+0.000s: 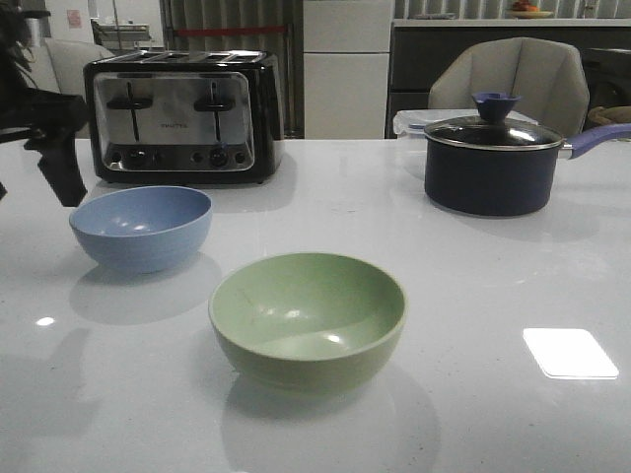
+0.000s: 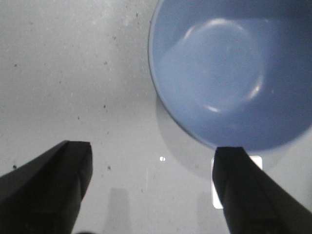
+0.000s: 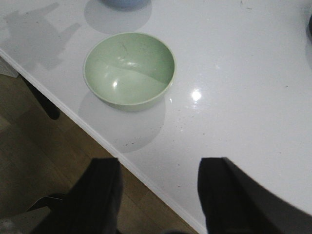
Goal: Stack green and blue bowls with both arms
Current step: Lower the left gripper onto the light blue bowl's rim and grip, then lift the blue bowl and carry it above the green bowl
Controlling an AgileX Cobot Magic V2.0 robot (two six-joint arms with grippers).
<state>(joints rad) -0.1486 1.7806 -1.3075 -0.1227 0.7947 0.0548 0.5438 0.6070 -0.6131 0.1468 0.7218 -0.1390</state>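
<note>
jaws: the left gripper stands open and the right part open, with nothing held; the left gripper [image 2: 152,187] is over the table beside the blue bowl, the right gripper [image 3: 158,195] is over the table's near edge, well short of the green bowl.
front view: blue bowl [image 1: 141,228] sits upright to the left, in front of the toaster [image 1: 182,116]; green bowl [image 1: 308,320] sits upright nearer the camera, apart from it. the left arm [image 1: 44,133] shows dark at the far left edge. a lidded saucepan [image 1: 490,163] stands far right.
left wrist view: blue bowl [image 2: 229,73] lies off to one side of the fingers; one fingertip [image 2: 239,168] is just by its rim.
right wrist view: green bowl [image 3: 129,68] lies ahead on the white table [image 3: 243,97], apart from the fingers.
doing it well: probably the approach stage. shift each gripper so one finger goes inside the rim and one outside, pinch the wall firmly, lift level, and lower one bowl centred into the other.
</note>
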